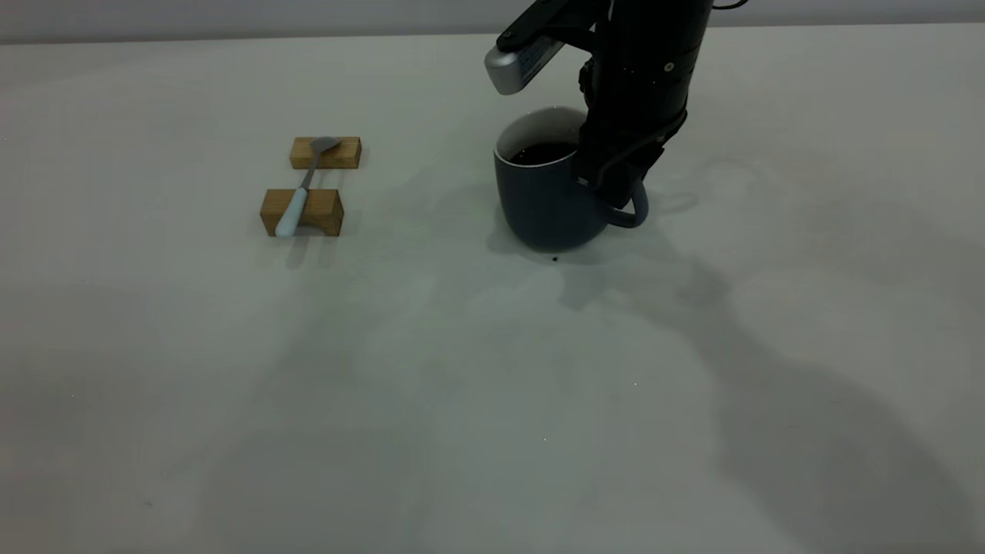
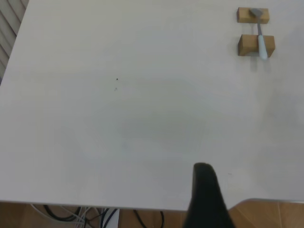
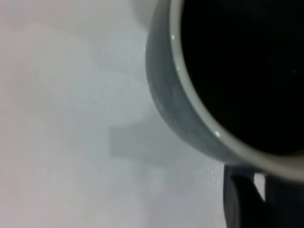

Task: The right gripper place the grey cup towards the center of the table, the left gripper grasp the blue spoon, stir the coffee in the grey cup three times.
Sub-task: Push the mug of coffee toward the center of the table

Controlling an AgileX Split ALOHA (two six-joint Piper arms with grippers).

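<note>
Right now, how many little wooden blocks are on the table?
2. The far wooden block holds the blue spoon's metal bowl; the near wooden block sits under its pale handle. Both lie left of the grey cup. None looks hidden.

**Two wooden blocks and some cabling**

Two small wooden blocks (image 1: 314,182) are sitting close together but apart, one behind the other, toward the left of the exterior view. The rear block (image 1: 325,152) is lying flatter; the front block (image 1: 302,212) is standing a little taller. Past the near edge in the left wrist view, cables (image 2: 102,217) are trailing over a wooden floor (image 2: 266,213).
</note>
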